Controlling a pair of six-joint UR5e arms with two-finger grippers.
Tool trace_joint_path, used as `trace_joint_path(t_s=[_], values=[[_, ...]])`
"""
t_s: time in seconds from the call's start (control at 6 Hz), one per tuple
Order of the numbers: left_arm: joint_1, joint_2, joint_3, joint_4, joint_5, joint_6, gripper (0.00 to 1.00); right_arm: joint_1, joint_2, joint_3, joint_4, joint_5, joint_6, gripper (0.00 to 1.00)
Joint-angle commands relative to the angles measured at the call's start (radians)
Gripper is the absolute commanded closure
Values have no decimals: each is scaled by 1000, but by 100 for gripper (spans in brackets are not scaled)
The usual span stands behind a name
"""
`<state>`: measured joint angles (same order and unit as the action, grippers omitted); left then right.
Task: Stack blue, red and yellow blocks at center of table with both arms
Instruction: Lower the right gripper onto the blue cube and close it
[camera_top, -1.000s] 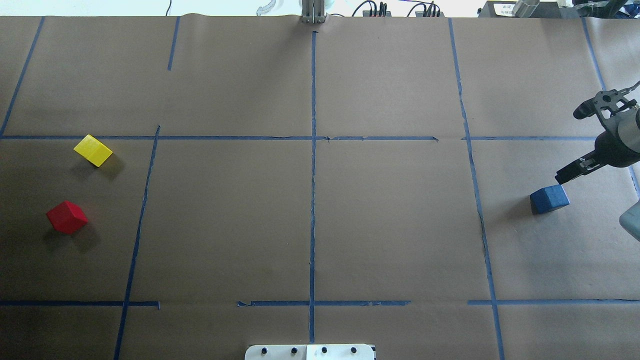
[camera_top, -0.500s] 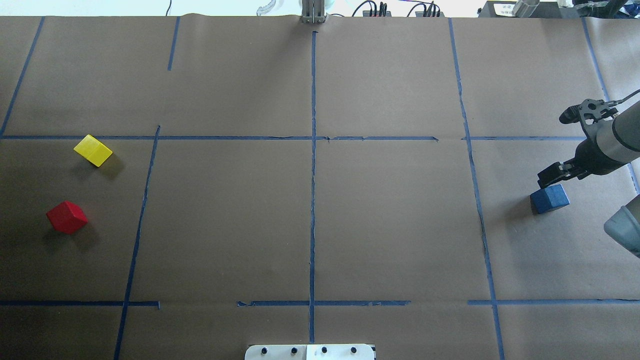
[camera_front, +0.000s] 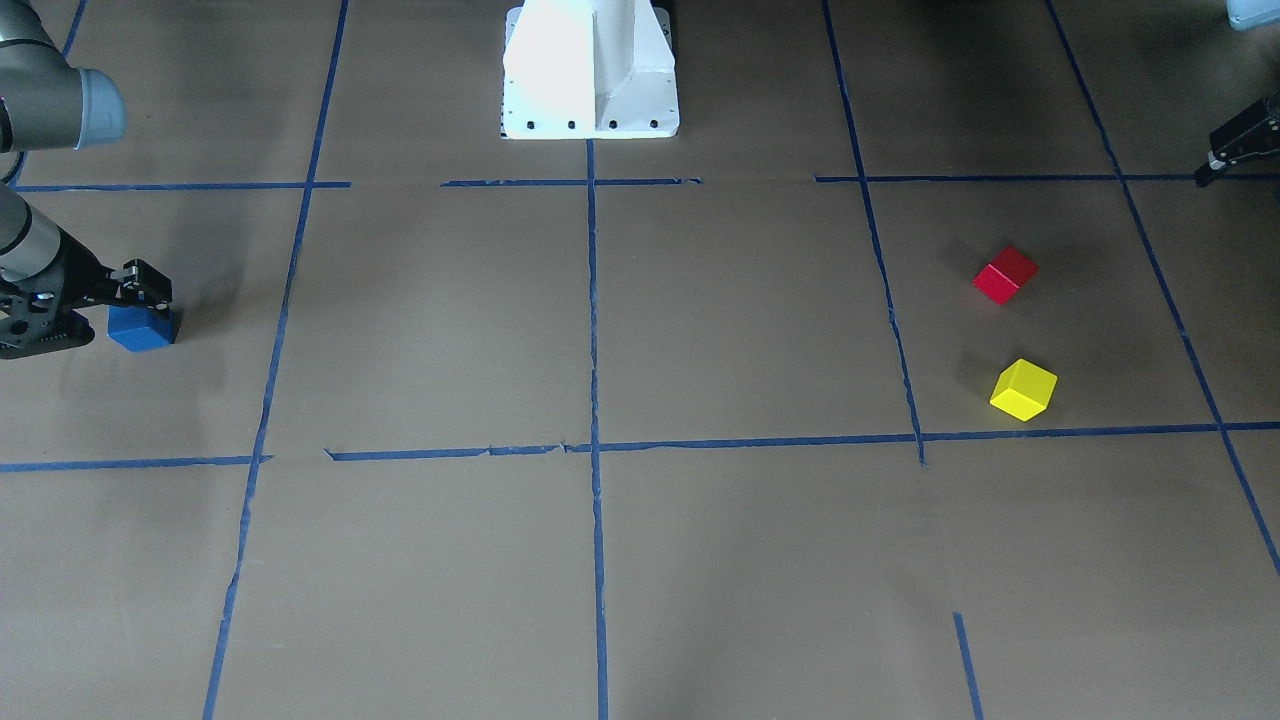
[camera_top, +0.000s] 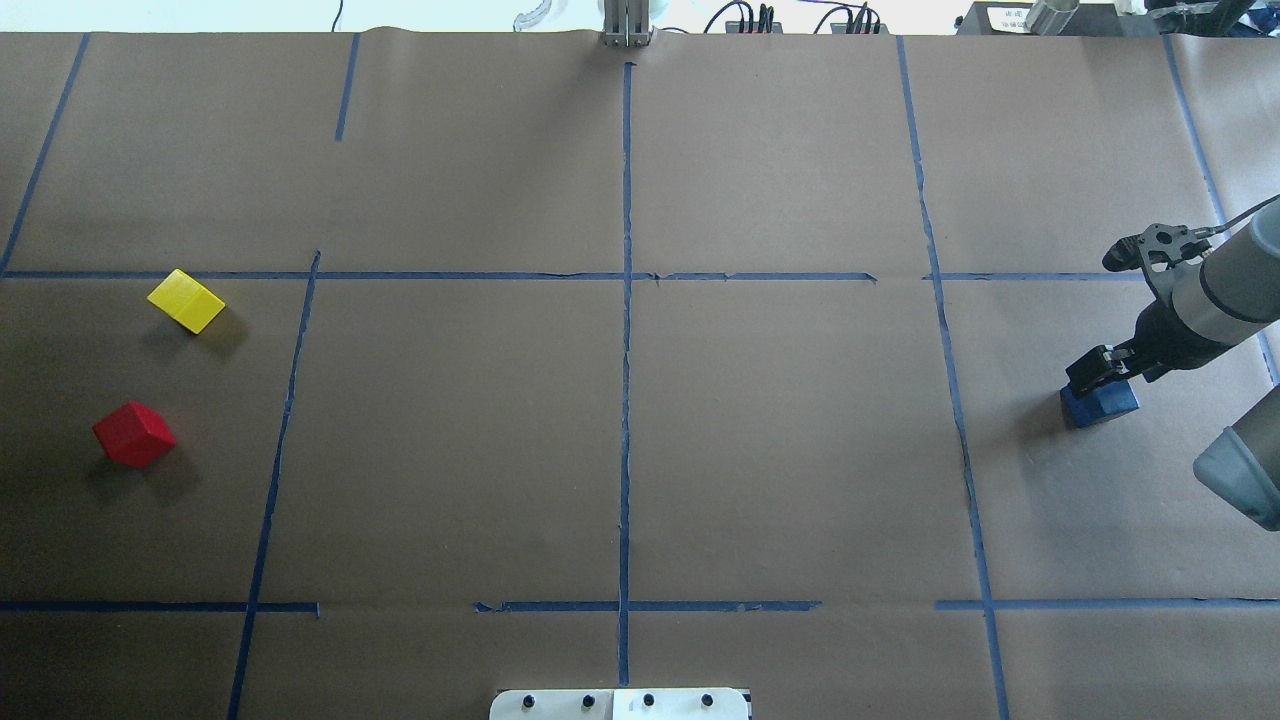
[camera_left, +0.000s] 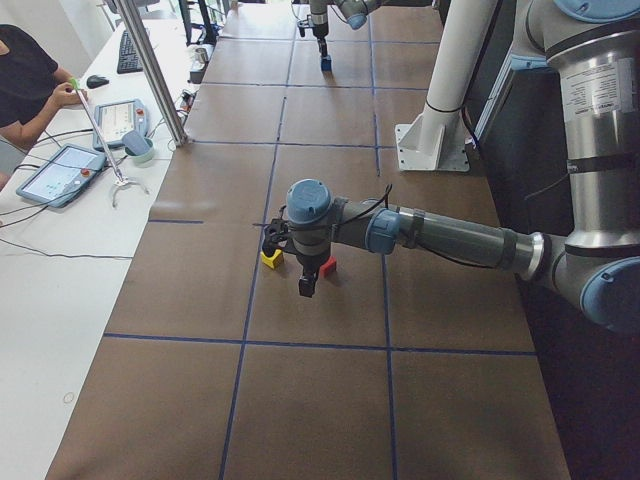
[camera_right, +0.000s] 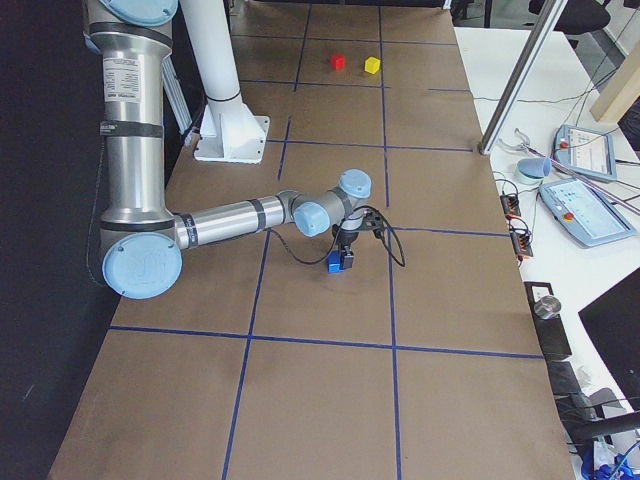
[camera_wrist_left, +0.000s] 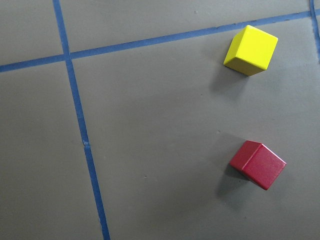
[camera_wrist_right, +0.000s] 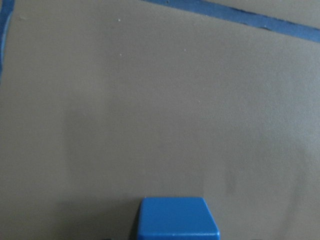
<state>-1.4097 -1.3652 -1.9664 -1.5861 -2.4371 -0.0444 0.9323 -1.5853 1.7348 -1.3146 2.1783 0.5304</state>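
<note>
As the right arm swung in and dropped over the last second, the right gripper (camera_right: 343, 252) came to hang over the blue block (camera_top: 1100, 402), which stayed put on the surface well right of the centre tape cross (camera_top: 627, 276). The first pick looked close, and nothing was stacked yet. The jaws were spread, pinching nothing, with the block low between them. The red block (camera_top: 133, 434) and yellow block (camera_top: 186, 300) lay well left of the cross. The left gripper (camera_left: 306, 288) had its jaws spread.

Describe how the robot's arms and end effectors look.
The right arm and left arm are silver-grey tubes with pale blue joint caps and a white printed label on the upright link. The right end effector and left end effector are black; thin black cables loop at the wrists.
</note>
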Motion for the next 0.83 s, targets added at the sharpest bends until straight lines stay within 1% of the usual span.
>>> trace_joint_path(t_s=[0.0, 0.17, 0.33, 0.5, 0.67], values=[[-2, 0, -22, 0, 1, 0, 0, -29, 1, -23, 0, 0, 0, 20], [0, 2, -25, 0, 1, 0, 0, -32, 2, -20, -2, 15, 6, 96], [0, 2, -35, 0, 1, 0, 0, -35, 2, -8, 0, 15, 8, 100], [-2, 3, -39, 0, 1, 0, 0, -44, 52, 84, -50, 27, 44, 100], [-2, 3, -43, 0, 1, 0, 0, -88, 221, 89, -127, 59, 204, 100]])
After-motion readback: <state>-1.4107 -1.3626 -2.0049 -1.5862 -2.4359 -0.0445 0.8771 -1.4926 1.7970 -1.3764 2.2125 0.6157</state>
